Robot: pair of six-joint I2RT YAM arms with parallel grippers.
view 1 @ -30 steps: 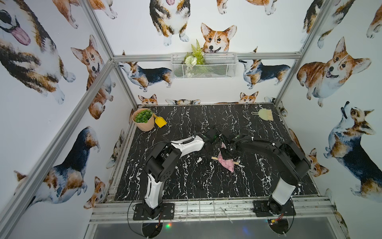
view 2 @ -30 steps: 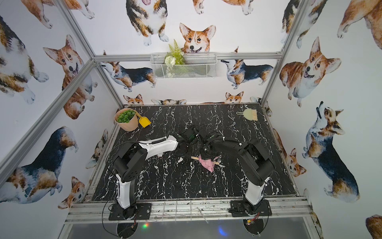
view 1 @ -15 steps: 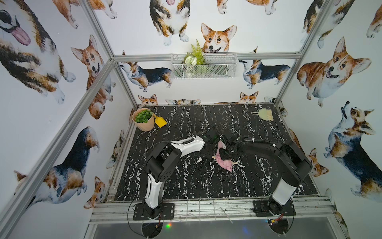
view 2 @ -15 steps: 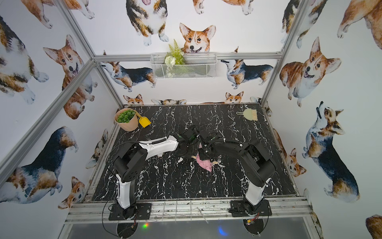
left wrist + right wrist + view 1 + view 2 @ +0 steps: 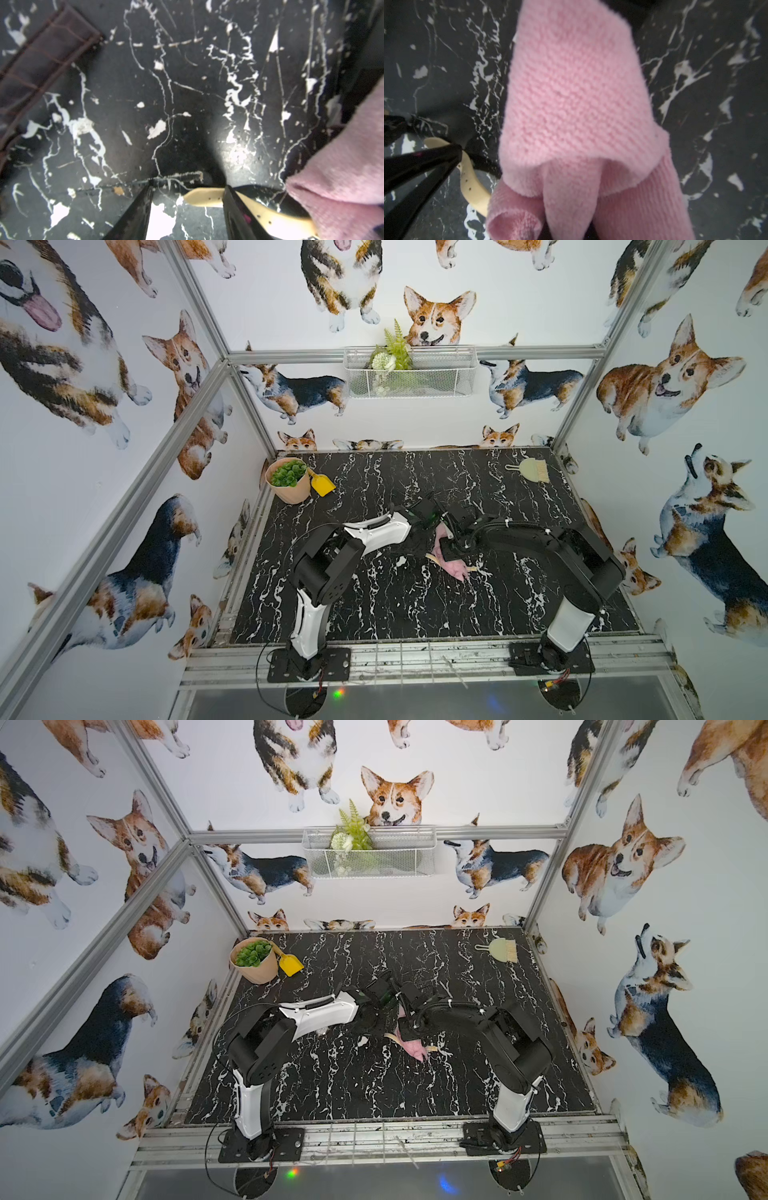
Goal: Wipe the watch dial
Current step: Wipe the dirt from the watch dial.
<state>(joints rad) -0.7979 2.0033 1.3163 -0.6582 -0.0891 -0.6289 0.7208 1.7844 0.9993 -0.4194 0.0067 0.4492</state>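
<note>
Your right pincer is closed right down on the pink cloth. From its wrist camera you see mostly folds, because the fingers are buried in the bunched fabric. The cloth hangs from that grip and drapes onto the surface, covering the middle of the watch. The dial is therefore hidden in every view. You see only the cream strap: one perforated end pokes out of the cloth toward your left pincer, and the other end shows past the cloth's far edge in both top views.

Your left pincer stands about half open, tips down at the surface, with nothing gripped between its fingers. The strap's rounded end lies in the gap, and the strap runs on under one finger. You cannot tell whether that finger presses on it. The two pincers sit close together near the middle of the surface, with the cloth just beside the left one.

Farther out, the left wrist camera shows a dark brown stitched band lying flat, well apart from the cream strap. At the back left corner a plant pot stands with a yellow scoop just beside it. A small brush lies near the back right corner, and a wire basket with greenery hangs on the back wall.
</note>
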